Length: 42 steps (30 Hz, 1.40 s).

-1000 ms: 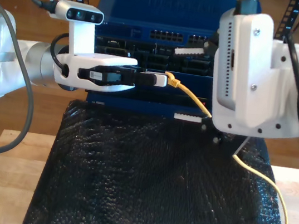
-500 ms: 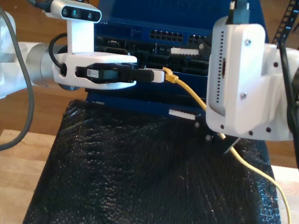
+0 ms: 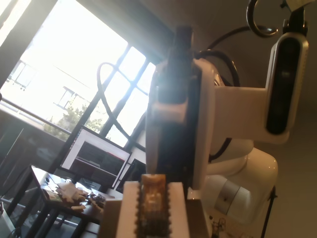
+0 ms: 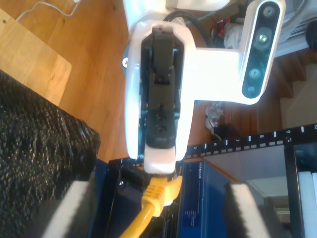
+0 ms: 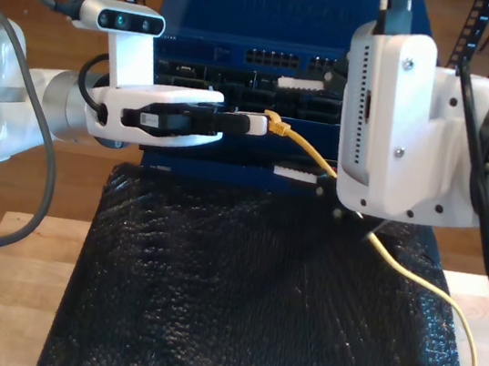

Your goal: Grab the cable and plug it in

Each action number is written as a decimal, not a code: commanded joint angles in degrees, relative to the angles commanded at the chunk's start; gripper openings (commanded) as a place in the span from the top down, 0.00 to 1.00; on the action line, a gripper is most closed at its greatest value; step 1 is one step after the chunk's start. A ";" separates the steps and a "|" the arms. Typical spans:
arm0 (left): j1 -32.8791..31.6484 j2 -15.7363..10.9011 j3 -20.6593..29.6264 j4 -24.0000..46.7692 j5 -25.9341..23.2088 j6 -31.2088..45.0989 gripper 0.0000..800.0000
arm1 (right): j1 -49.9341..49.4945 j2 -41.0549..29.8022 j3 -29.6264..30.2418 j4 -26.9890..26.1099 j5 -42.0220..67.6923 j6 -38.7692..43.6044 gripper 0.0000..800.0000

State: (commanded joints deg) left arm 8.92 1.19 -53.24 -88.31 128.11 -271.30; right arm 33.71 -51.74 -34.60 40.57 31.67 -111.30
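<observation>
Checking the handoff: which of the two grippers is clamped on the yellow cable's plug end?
My first gripper, at the exterior view's left, pinches the cable at its plug; my second gripper, jaws wide open, only straddles the cable.

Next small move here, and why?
Probably close my second end effector on the cable. Its pads stand open on either side of the cable, while my first end effector pinches the plug in front of the blue switch.
</observation>
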 joint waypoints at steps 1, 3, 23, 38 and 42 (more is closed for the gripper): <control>0.00 0.00 0.00 0.00 0.18 0.00 1.00 | 0.00 0.00 0.00 0.00 0.00 0.00 0.37; 0.00 0.00 0.00 0.00 0.26 0.00 1.00 | 0.00 0.00 0.00 0.00 0.00 0.00 0.37; 0.00 0.09 0.00 0.00 0.35 -0.09 1.00 | 0.09 0.00 0.26 0.09 -1.32 0.09 0.58; 0.00 0.44 -0.09 -0.09 0.97 -0.62 1.00 | 1.41 0.00 0.44 0.09 -1.32 0.09 0.67; 0.00 0.44 -0.09 -0.09 1.23 -0.62 1.00 | 1.49 0.00 0.44 0.00 -1.49 0.09 0.67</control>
State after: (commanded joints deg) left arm 8.92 1.63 -53.33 -88.40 129.34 -271.91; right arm 35.21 -51.74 -34.16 40.57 30.18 -111.21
